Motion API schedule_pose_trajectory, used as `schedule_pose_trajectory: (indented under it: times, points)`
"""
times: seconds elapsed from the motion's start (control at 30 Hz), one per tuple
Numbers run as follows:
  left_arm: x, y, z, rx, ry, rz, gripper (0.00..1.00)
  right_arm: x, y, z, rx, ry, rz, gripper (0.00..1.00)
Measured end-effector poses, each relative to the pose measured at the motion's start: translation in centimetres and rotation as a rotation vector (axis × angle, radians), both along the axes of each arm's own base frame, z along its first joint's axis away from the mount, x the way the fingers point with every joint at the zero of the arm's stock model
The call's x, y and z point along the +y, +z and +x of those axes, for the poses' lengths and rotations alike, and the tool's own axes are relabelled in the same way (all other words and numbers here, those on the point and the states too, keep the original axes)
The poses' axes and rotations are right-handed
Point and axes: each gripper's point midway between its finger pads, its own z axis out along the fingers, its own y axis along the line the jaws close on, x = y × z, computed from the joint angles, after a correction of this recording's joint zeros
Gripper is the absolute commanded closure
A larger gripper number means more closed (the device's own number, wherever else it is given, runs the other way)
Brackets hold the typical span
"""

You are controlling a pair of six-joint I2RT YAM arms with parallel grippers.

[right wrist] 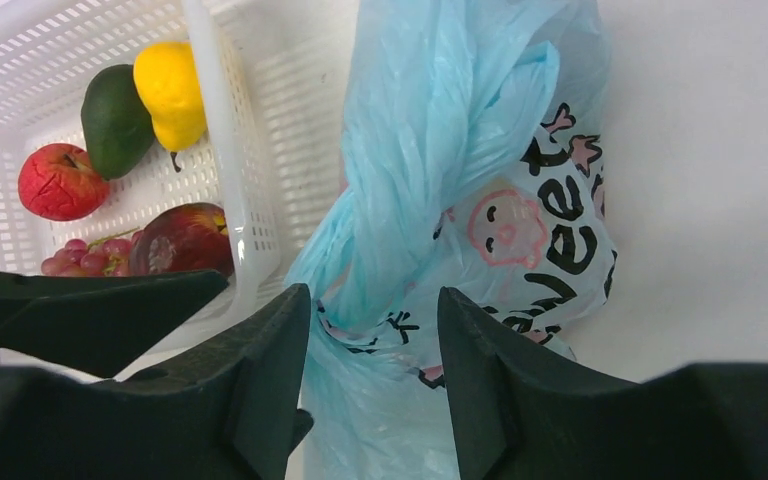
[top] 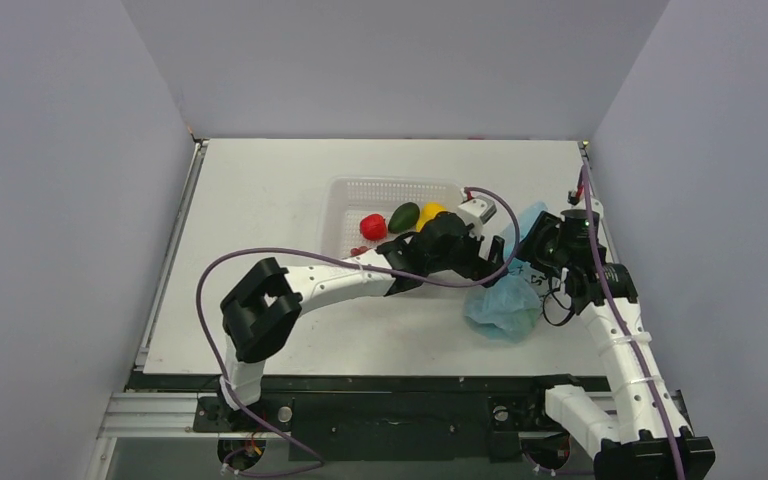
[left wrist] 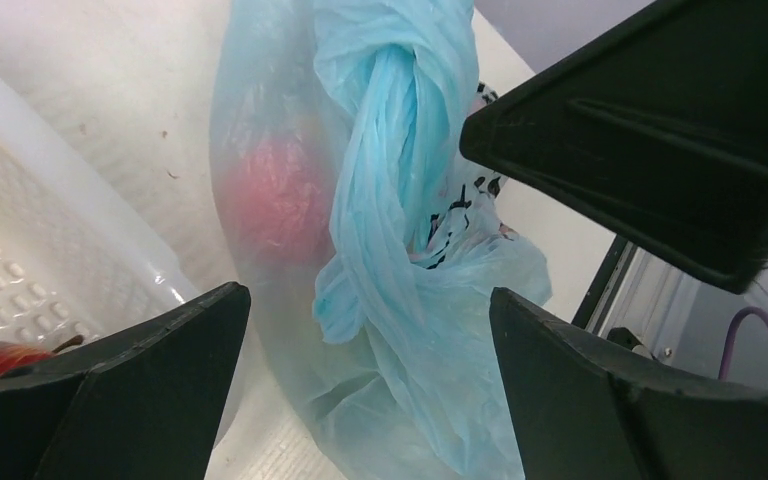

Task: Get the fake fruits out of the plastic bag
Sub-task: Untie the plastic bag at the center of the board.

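Left end effector (left wrist: 370, 300) stands wide apart in its own view, one finger on either side of the bag (left wrist: 400, 200) and, as far as I can see, not pressing it. The bag's twisted neck hangs between the fingers. A pinkish-red blur shows through the film, likely a fruit (left wrist: 275, 200) inside, though its kind is unreadable. The basket (left wrist: 30, 250) runs along the left. The dark wedge at upper right is probably the other arm's finger.

From the right wrist, the right end effector (right wrist: 373, 300) shows a narrower gap filled with bag film. I cannot tell whether it pinches the film or merely straddles it. The bag lies on the counter (right wrist: 710, 150), touching the basket's wall. In the basket lie an apple (right wrist: 60, 182), an avocado (right wrist: 115, 120), a pear (right wrist: 170, 90), grapes (right wrist: 85, 255) and a dark red fruit (right wrist: 185, 238).

From above, both arms meet at the bag, right of the basket near the counter's right edge. The left end effector's fingers show, held apart.

I judge the task partly done at best. Some fruits sit in the basket and at least one is in the bag. The neck looks twisted shut, so opening it likely comes first. How many remain inside cannot be counted.
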Motion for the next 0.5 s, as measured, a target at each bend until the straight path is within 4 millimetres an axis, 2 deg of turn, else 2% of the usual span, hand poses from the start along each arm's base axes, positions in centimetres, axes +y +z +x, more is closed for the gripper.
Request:
schedule_pose_trajectory:
  times: [0.2, 0.33, 0.5]
  points:
    - [-1.6, -3.5, -0.4, 0.07, -0.049, 0.029, 0.22, -0.4, -1.1, -0.2, 0.018, -0.011, 0.014, 0.62]
    - [-2.5, -4.0, -0.3, 0.09, -0.059, 0.021, 0.26, -0.3, -1.2, -0.1, 0.013, -0.004, 0.017, 0.64]
    - [-3.3, -3.4, -0.1, 0.092, -0.07, -0.001, 0.34, -0.3, -2.0, 0.2, 0.031, -0.002, 0.014, 0.65]
